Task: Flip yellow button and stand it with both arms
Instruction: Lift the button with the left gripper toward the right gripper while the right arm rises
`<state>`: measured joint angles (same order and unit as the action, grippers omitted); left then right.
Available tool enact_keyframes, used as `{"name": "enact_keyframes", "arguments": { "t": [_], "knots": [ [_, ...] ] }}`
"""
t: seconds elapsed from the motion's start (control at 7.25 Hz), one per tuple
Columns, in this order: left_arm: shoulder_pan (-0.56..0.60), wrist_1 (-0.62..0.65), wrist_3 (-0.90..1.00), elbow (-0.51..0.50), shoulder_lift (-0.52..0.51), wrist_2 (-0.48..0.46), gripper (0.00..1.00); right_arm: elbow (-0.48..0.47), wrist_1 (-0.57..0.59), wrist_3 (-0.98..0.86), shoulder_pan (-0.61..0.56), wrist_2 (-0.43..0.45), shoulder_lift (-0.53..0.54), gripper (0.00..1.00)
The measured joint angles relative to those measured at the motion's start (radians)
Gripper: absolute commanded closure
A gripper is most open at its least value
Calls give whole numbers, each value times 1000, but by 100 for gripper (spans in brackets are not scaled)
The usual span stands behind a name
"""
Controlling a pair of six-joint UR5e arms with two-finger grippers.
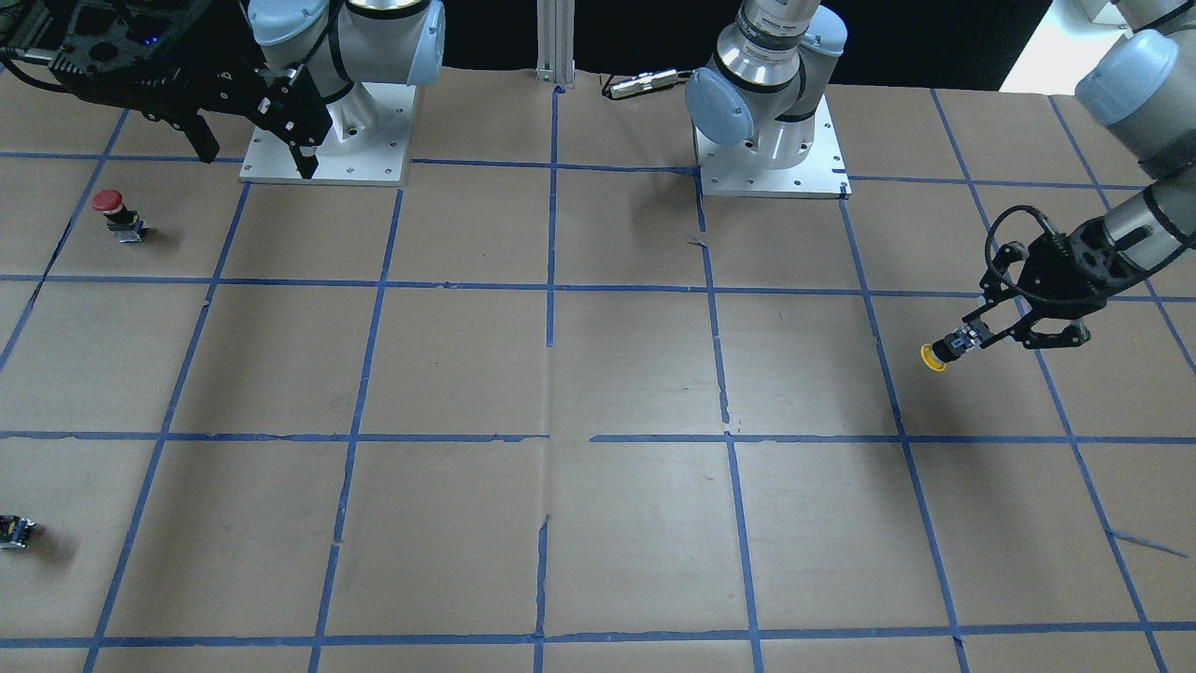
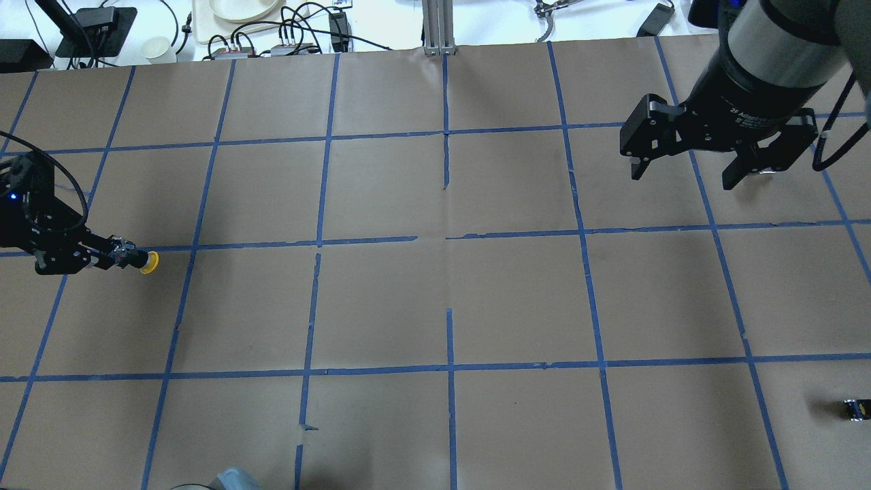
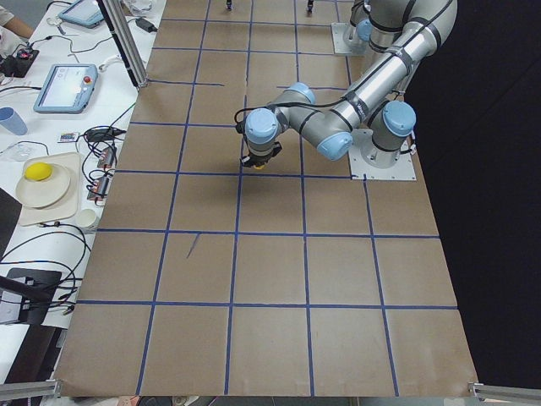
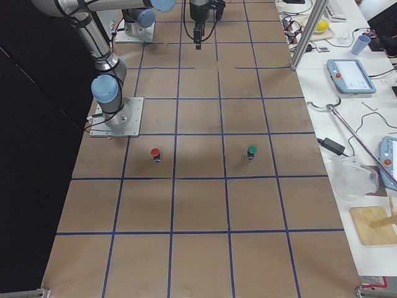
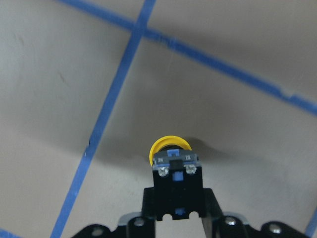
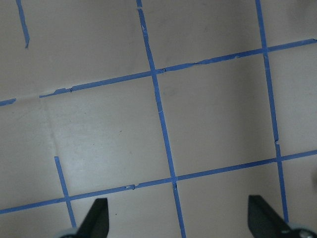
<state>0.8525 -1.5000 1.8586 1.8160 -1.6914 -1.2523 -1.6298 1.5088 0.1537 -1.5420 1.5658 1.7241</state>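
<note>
Overhead exterior shows left gripper (image 2: 117, 256) clamped on yellow button (image 2: 144, 261), seemingly lifted; right gripper (image 2: 684, 177) spread apart.

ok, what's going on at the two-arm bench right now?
The left gripper is clamped on the yellow button by its dark body. The button is held sideways, with the cap pointing toward the middle of the table, and is well clear of the surface. The right gripper hangs open and empty over its own side. A red button and a green button stand untouched, so the stand-up step is not yet done.
</note>
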Motion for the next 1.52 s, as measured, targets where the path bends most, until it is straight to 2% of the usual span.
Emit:
{"name": "enact_keyframes", "arguments": {
  "t": [0.28,0.69,1.1,1.38,1.52],
  "knots": [
    [29,-276,16,-79,37,171,91,2,-24,20,3,-23,-2,0],
    [208,-396,-51,-115,130,422,91,5,-72,212,20,-243,-21,0],
    [280,-562,-422,-121,212,669,91,6,-193,382,141,-565,-36,0],
    [345,-584,-777,-125,235,731,91,6,-324,426,220,-813,-36,0],
    [389,-587,-922,-125,248,768,91,5,-355,480,230,-916,-33,0]
  ]
}}
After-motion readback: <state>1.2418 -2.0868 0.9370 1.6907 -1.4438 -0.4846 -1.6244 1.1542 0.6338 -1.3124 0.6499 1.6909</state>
